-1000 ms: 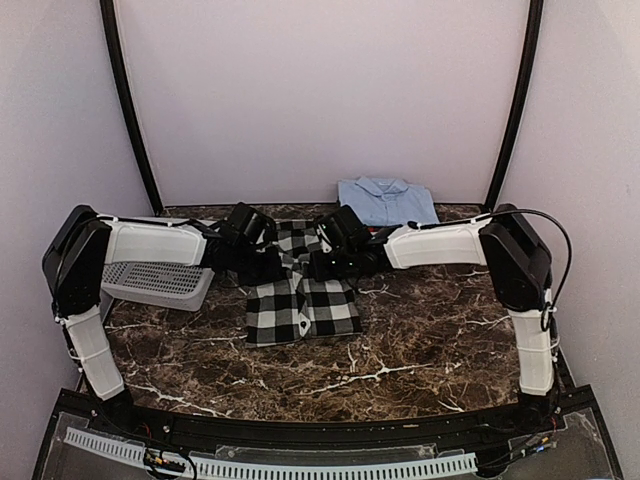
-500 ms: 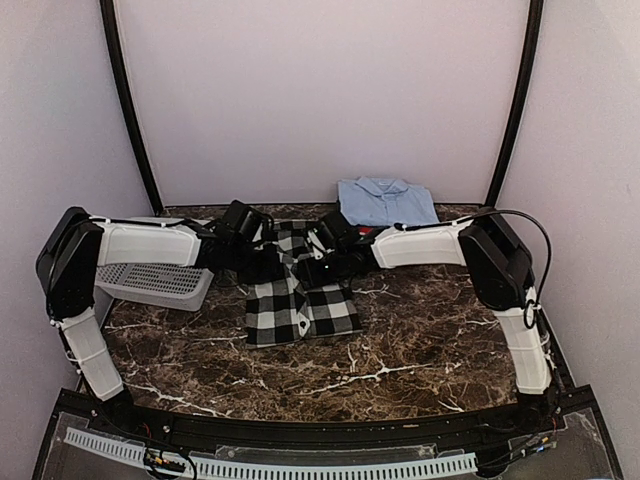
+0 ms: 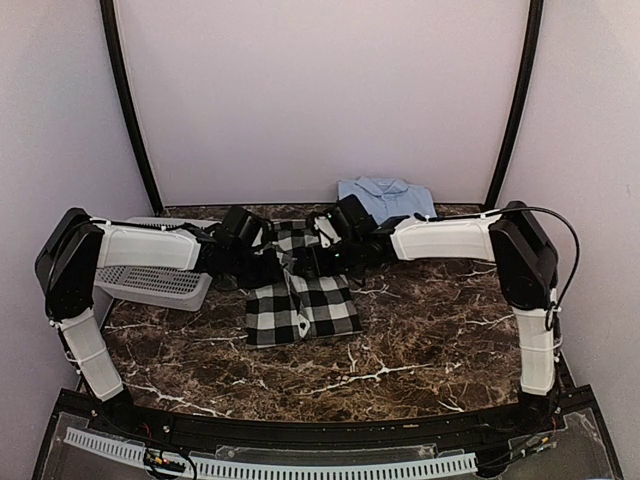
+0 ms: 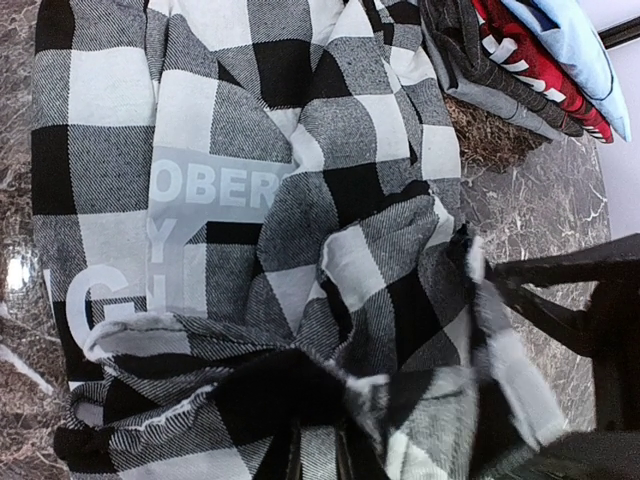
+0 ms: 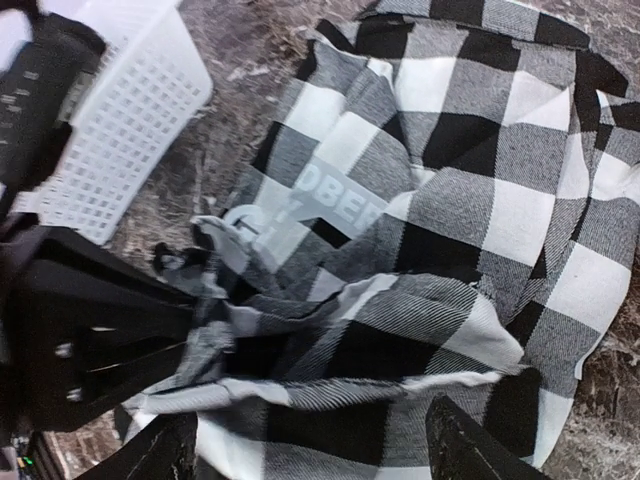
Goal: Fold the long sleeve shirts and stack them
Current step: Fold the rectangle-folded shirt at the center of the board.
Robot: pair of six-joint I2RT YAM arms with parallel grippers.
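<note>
While my left hand (image 4: 315, 462) looks clamped on a gathered ridge of the large black-and-white buffalo-check cloth shirt (image 4: 250, 130), its fingertips buried in the folds, my right hand (image 5: 310, 450) hangs just opposite. Its two fingers are spread wide, with cloth lying between them but nothing gripped.

The shirt lies under both hands on the dark marble-veined table (image 3: 430, 330), its flatter part running from the hands back toward my bases and its far part rumpled into peaks.

I judge it light, limp and soft. It is a woven twill that will sag, trail and drag across the stone rather than keep a line, and it is neither fragile nor slippery. The white block lettering (image 4: 215, 190) sits on a smooth printed panel that probably bends a little less readily than the weave.

The best holds are likely a hem, a seam or a shoulder edge. Each hand should pinch through all layers at matching points so that the fold falls straight.

Beyond my right hand a light blue collared shirt (image 3: 385, 200) lies folded flat. The left wrist view shows a red shirt (image 4: 530, 55) and dark grey cloth (image 4: 480, 65) layered under it.

A white perforated plastic basket (image 3: 150, 282), rigid and gridded, stands to the outer side of my left hand.
</note>
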